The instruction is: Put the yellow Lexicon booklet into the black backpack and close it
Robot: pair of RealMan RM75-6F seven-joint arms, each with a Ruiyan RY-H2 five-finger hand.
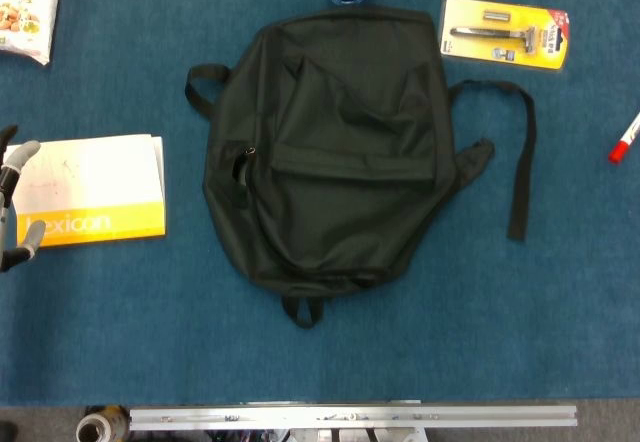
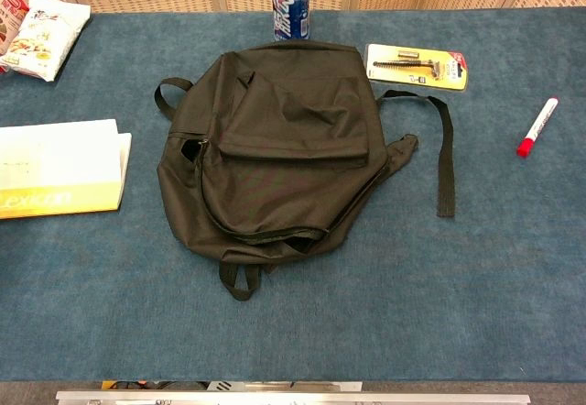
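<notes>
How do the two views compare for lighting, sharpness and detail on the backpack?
Head view: soft and slightly blurred, saturated blue cast; the black backpack still shows its folds and zipper, the booklet pages are washed out, and the left hand is cropped at the edge. Chest view: sharper and even, with folds and zipper of the backpack legible and only faint shadows.

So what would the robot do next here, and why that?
Probably bring the left hand to the yellow Lexicon booklet. Its fingers already sit at the booklet's left edge in the head view, while the booklet lies flat on the table, apart from the black backpack. Whether they touch it, I cannot tell. The right hand is not in view.
</notes>
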